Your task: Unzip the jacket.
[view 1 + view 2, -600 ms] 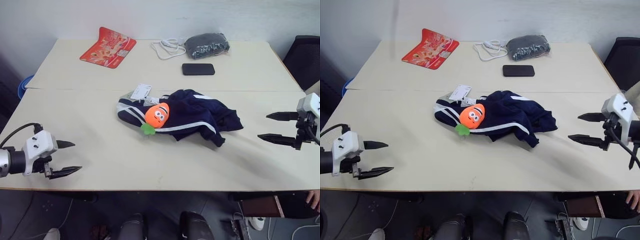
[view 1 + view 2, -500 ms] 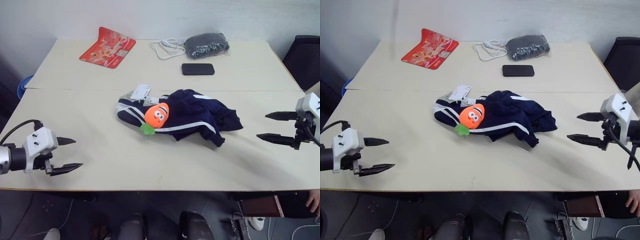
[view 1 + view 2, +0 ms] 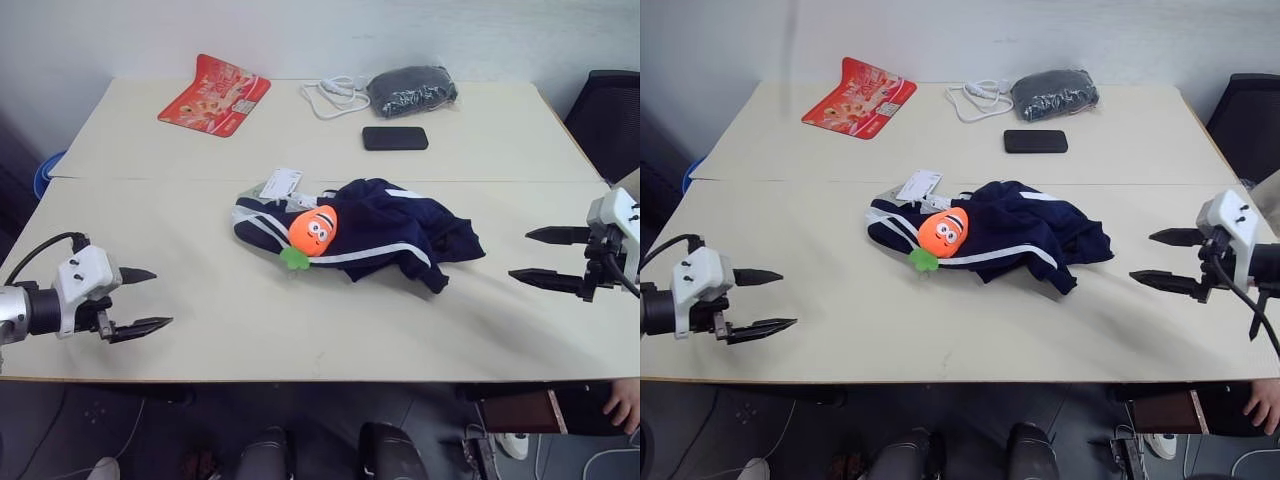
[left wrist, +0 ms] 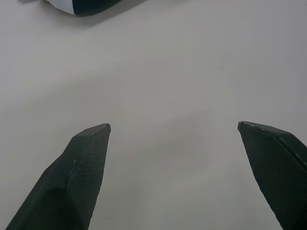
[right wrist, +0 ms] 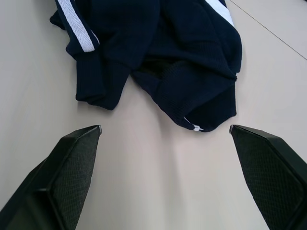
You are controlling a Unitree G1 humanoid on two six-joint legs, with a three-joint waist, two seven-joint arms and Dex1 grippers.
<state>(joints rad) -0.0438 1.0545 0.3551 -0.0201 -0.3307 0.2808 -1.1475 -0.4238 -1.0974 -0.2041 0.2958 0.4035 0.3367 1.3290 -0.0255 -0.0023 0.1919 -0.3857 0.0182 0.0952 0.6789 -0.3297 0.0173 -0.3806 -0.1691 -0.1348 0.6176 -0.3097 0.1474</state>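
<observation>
From the left eye view I have the jacket (image 3: 360, 232) lying crumpled in a heap near the middle of the desk (image 3: 300, 330), with an orange plush toy (image 3: 314, 229) sitting on its left part and a white paper tag (image 3: 282, 183) poking out at the collar end. My left hand (image 3: 140, 300) hangs over the near left corner of the desk, fingers spread wide and grasping nothing, aimed inward toward the garment but well apart from it. My right hand (image 3: 535, 254) does the same on the far side, released and empty. I judge the two are set wide like this to come at the heap from both ends. At the back of the desk lie a black phone (image 3: 395, 138), a white cable (image 3: 335, 97), a dark grey bundle (image 3: 412, 89) and a red packet (image 3: 215, 95), all clear of the work.

The right eye view gives me the same layout and nothing new.

The left wrist view looks between open fingers at bare desk, with just a striped edge of the jacket at the far margin.

The right wrist view shows the hem and a folded sleeve with its white stripe, plus a small pale spot at one fold that may be a zipper end; I can't tell. The zipper line itself is buried, so I expect the toy has to come off and the fabric be spread first.
</observation>
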